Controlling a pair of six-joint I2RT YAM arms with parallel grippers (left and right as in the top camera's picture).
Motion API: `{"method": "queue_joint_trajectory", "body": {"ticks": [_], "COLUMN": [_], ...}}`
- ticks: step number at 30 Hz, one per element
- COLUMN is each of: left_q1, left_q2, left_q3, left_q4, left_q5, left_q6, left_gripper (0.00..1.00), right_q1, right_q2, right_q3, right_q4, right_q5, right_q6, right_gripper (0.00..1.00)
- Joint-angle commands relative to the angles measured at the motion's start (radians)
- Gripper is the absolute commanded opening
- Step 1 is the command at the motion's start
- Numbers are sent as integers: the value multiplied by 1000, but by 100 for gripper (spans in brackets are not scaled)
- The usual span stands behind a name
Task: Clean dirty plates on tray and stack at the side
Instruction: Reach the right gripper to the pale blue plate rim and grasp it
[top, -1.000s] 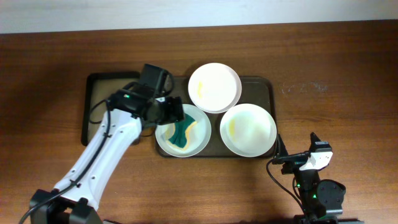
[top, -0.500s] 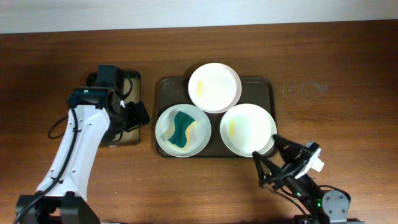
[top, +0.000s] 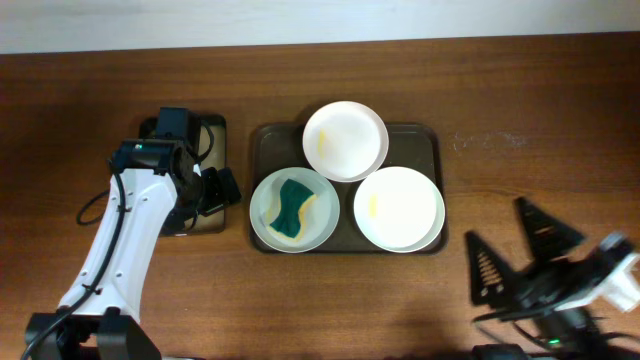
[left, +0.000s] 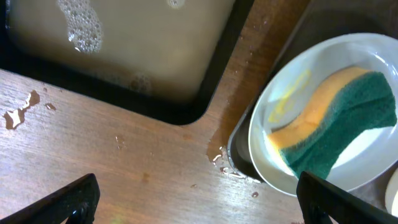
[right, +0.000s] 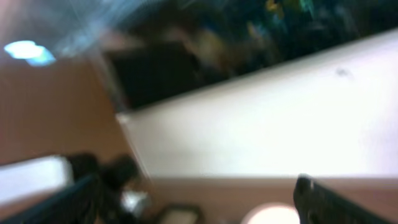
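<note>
Overhead: three plates (top: 345, 140) sit on the tray (top: 432, 140). The sponge (top: 291, 208) lies in the tray's 7 o'clock plate, long axis 12-to-6. The left gripper (top: 215, 190), open and empty, is nearer, with the sponge at its 3 o'clock. The right gripper (top: 512, 252) gapes, empty.
Left wrist: the sponge (left: 348, 118) is on the right.
Right wrist: blur.

white left arm (top: 112, 248), black joints (top: 150, 160), looped black cable (top: 93, 207), black triangular right end effector (top: 494, 219), white housing (top: 620, 276)
</note>
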Motion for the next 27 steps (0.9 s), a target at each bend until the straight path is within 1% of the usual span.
{"method": "queue_joint_trajectory", "body": {"ticks": [1, 2, 3, 6, 7, 8, 9, 10, 12, 13, 14, 15, 19, 21, 23, 24, 26, 27], "left_q1": [0, 0, -1, -2, -2, -2, -2, -2, -2, -2, -2, -2, -2, -2, -2, -2, -2, -2], "left_q2": [0, 0, 0, 0, 0, 0, 0, 0, 0, 0, 0, 0, 5, 9, 9, 9, 9, 9], "left_q3": [6, 6, 6, 6, 6, 6, 6, 6, 6, 6, 6, 6, 5, 5, 5, 5, 5, 5], "left_q4": [0, 0, 0, 0, 0, 0, 0, 0, 0, 0, 0, 1, 16, 20, 20, 19, 19, 19], "left_q5": [4, 4, 3, 3, 3, 3, 3, 3, 3, 3, 3, 3, 3, 3, 3, 3, 3, 3], "left_q6": [12, 12, 12, 13, 13, 13, 13, 13, 13, 13, 13, 13, 13, 12, 13, 13, 13, 13], "left_gripper": [99, 99, 99, 99, 99, 99, 100, 99, 99, 99, 100, 100, 100, 100, 100, 100, 99, 99], "right_q1": [-3, -2, -1, -1, -1, -1, -1, 2, 38, 65, 98, 145, 336, 417, 481, 501, 536, 545], "right_q2": [285, 382, 488, 665, 724, 773, 814, 867, 970, 1009, 1045, 1089, 1248, 1336, 1434, 1474, 1571, 1609], "right_q3": [360, 467, 575, 718, 746, 747, 746, 745, 745, 745, 745, 744, 744, 744, 744, 744, 744, 744], "right_q4": [-297, -419, -535, -689, -726, -722, -720, -725, -747, -756, -763, -768, -763, -754, -749, -748, -745, -737], "right_q5": [169, 163, 110, -151, -254, -325, -370, -414, -408, -381, -339, -264, 118, 266, 352, 376, 416, 418], "right_q6": [-319, -328, -327, -328, -327, -327, -327, -328, -328, -328, -327, -325, -193, -120, -57, -30, 46, 67], "right_gripper": [98, 98, 98, 100, 93, 77, 63, 59, 59, 57, 53, 52, 52, 52, 52, 49, 38, 38]}}
